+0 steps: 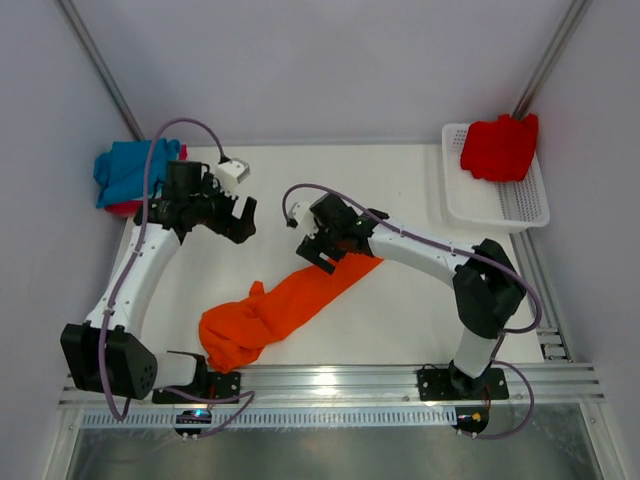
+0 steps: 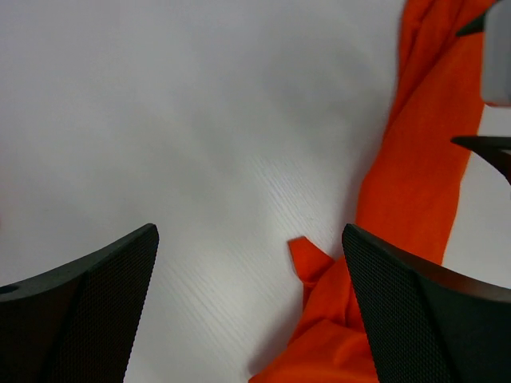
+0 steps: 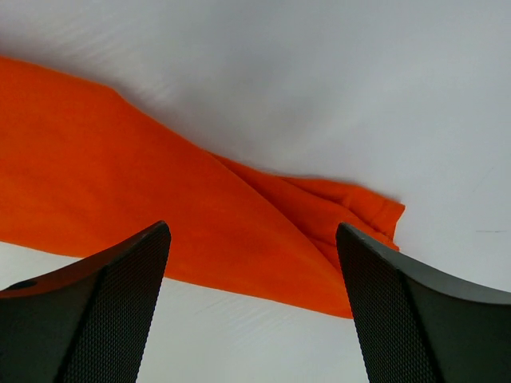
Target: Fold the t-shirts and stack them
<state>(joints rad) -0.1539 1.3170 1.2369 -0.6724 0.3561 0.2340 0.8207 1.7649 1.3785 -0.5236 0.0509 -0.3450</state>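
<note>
Orange t-shirt (image 1: 290, 305) lies roped out on the table (image 1: 400, 320), long axis near-left to far-right; right gripper (image 1: 318, 257), jaws wide and empty, hangs over its far-right end, nearer than left gripper (image 1: 243, 225), also wide and empty, beside it.

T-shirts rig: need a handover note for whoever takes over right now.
Left gripper: open, over bare table, left of the orange shirt.
Right gripper: open, above the orange shirt's far end, holding nothing.
Orange shirt: bunched in a long strip mid-table, unfolded.
Red shirt: crumpled in the basket, far right.
Blue shirt: heaped on a pink shirt at the far left corner. Folded or not, cannot tell.
Left: fold orange, then red, and stack.
</note>
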